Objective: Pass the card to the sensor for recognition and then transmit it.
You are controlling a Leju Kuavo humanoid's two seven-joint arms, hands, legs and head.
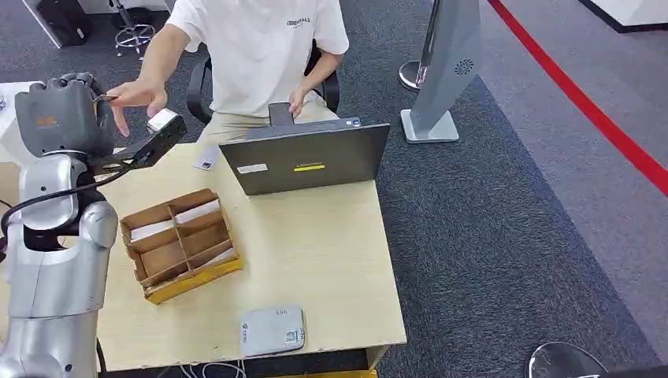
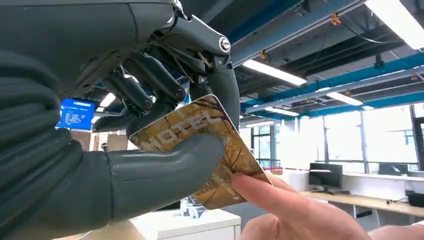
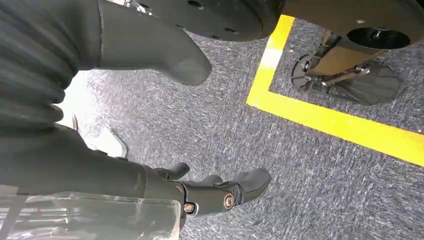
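Card (image 2: pixel 200 150) pinched between left hand's (image 2: pixel 150 125) thumb and fingers, person's fingertips (image 2: pixel 260 192) touching its edge.

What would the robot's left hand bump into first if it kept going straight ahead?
Probably the person's hand: it already touches the card that the left robot hand holds out. Depth is hard to judge.

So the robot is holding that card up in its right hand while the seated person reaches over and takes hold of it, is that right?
Not quite: it is the left robot hand that grips the card, as the left wrist view shows. The right robot hand hangs down over the carpet holding nothing. The rest holds: the person's hand touches the card's corner.
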